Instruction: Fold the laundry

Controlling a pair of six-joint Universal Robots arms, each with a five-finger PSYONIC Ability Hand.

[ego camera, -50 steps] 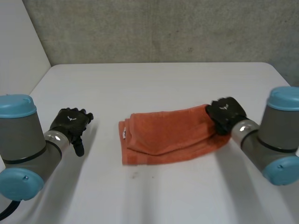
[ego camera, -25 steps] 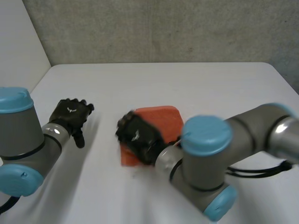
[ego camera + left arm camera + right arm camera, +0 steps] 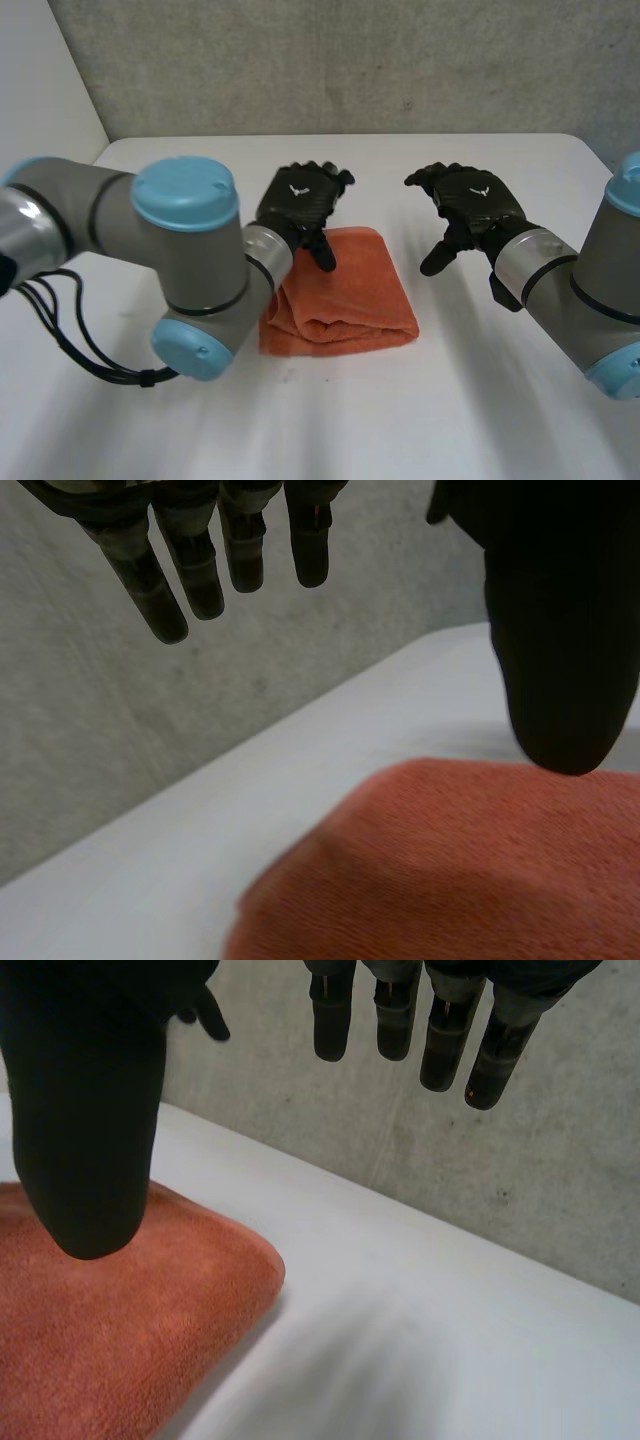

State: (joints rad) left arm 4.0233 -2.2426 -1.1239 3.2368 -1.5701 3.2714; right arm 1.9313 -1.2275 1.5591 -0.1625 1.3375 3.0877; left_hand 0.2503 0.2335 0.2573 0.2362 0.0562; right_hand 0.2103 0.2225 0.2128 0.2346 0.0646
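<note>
Towel (image 3: 340, 295) is lying folded into a compact, several-layered orange square near the middle of the table (image 3: 420, 420). The folding is therefore judged nearly or wholly complete, with only the bulging near edge possibly needing to be flattened. Left hand (image 3: 300, 205) is hovering over the towel's far edge with fingers straight and spread, gripping nothing, its thumb pointing down at the cloth, though contact cannot be confirmed, while right hand (image 3: 470, 208) is hanging beside the towel's far right corner, apart from it, fingers likewise extended and holding nothing.
</note>
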